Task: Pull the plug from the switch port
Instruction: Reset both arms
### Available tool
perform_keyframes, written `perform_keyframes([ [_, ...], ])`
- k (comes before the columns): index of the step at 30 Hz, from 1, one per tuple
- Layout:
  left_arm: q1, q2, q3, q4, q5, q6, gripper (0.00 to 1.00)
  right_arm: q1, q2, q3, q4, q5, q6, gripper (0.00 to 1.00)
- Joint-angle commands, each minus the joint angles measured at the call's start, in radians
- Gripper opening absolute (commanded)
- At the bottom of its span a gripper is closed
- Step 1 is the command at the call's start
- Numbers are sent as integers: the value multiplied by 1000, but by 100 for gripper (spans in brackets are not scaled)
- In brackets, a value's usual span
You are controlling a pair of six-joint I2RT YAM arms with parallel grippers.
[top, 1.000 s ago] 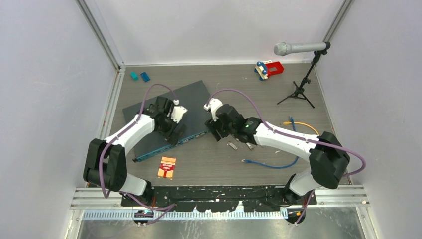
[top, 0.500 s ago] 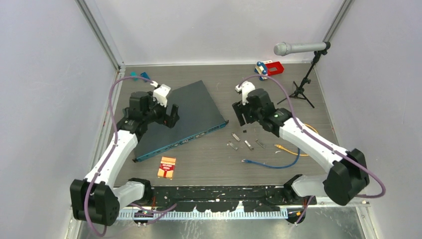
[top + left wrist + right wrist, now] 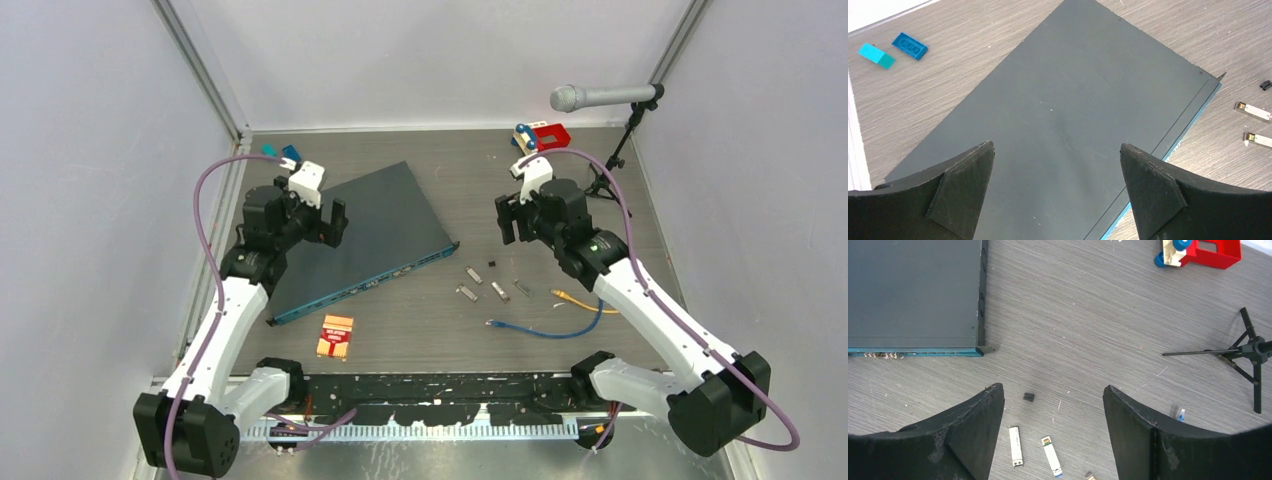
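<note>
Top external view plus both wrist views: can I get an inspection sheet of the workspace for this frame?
Surface: grey wood-grain table, no spills seen.
Job's things: switch lies flat and diagonal. Several small metal plugs lie loose on the table to its right. Its sockets are too small to tell whether any plug remains.
Clutter: orange packet, two blue blocks, red toy, small black bit.
End effectors: left end effector open and empty above the switch; right end effector open and empty above the table.
Cables: blue cable and yellow cable loose on the table, apart from the switch.
Surroundings: microphone on a tripod, plain walls.
</note>
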Motion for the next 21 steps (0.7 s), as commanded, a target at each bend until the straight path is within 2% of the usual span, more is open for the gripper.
perform_keyframes([
  [1, 7, -47, 27, 35, -23, -9, 100, -8, -65, -24, 75, 12, -19, 77],
  [7, 17, -84, -12, 82, 43, -28, 100, -15, -91, -29, 90, 43, -7, 77],
  [21, 34, -110, 6, -12, 78, -5, 100, -48, -98, -38, 93, 34, -9, 77],
])
